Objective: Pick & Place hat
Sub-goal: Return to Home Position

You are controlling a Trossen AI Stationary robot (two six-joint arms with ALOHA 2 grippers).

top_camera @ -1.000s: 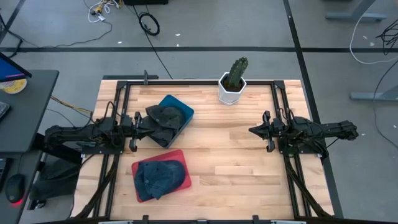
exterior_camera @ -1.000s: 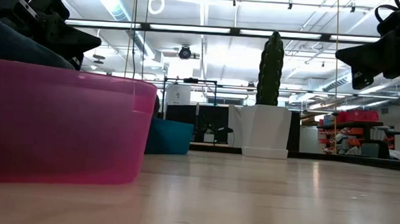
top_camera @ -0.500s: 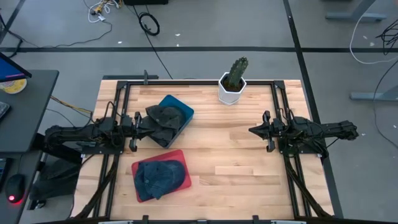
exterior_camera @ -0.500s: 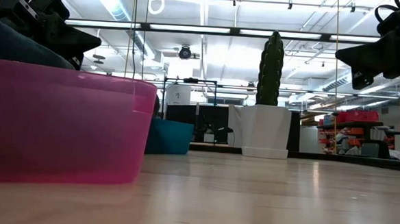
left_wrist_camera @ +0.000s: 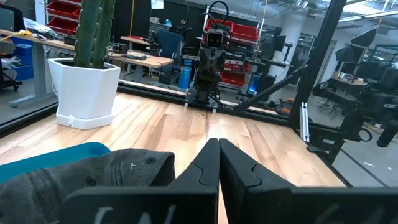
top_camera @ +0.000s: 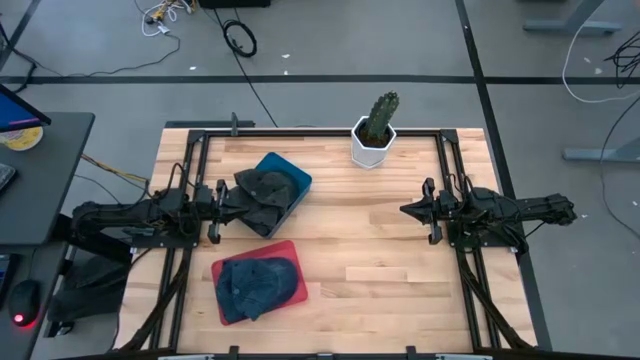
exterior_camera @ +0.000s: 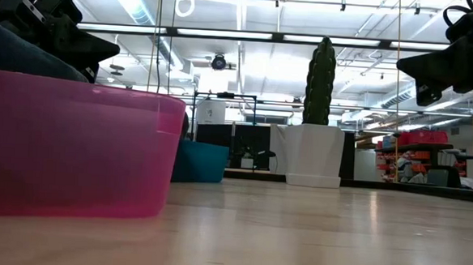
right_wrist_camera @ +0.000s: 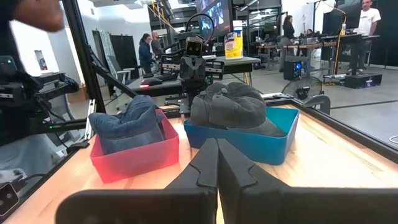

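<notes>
High view shows the black caps (top_camera: pixel 262 190) piled in the blue bin (top_camera: pixel 275 163), none loose on the table (top_camera: pixel 380 240). Left gripper (left_wrist_camera: pixel 217 147) and right gripper (right_wrist_camera: pixel 217 144) are pinched shut, empty, at the table's sides; the job looks finished.

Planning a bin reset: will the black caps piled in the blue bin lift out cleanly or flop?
Likely floppy: the black caps look like creased soft cloth, slumped on each other. Probably light for their bulk. They heap above the rim of the blue bin and spill past it, so pulling one may drag another.
</notes>
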